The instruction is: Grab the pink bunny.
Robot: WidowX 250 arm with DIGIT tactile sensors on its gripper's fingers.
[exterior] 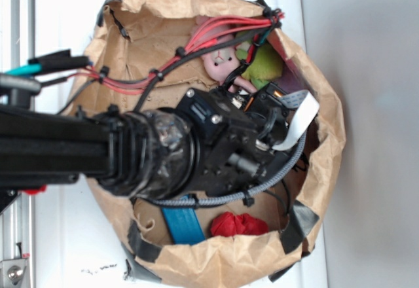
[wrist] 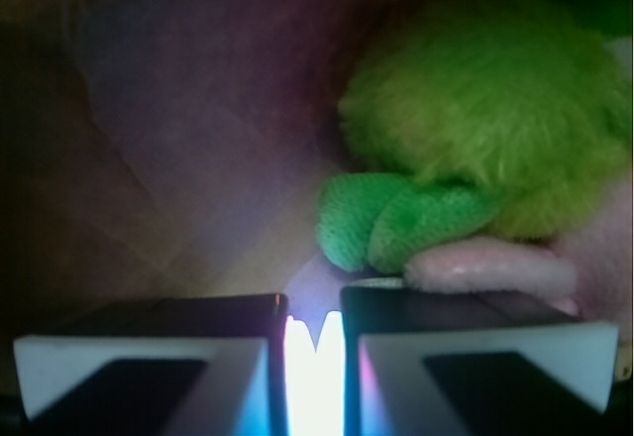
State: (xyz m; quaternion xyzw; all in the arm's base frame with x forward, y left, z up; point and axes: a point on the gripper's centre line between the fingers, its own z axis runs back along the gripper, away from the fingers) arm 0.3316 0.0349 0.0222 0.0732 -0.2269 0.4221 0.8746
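The pink bunny (exterior: 220, 61) lies in the far part of a brown paper bag (exterior: 329, 145), pressed against a fuzzy green frog plush (exterior: 264, 67). In the wrist view a pale pink limb of the bunny (wrist: 490, 266) rests just beyond my right finger (wrist: 475, 342), under the green plush (wrist: 495, 109). My gripper (wrist: 314, 302) stands low inside the bag with its fingers nearly together. Only a thin bright slit shows between them, and nothing is held. From outside, my arm's wrist (exterior: 222, 144) hides the fingers.
A red cloth ball (exterior: 239, 224) and a blue strap (exterior: 183, 226) lie at the bag's near end. Red and black cables (exterior: 196, 39) cross above the bag's far side. The bag walls close in all round the arm.
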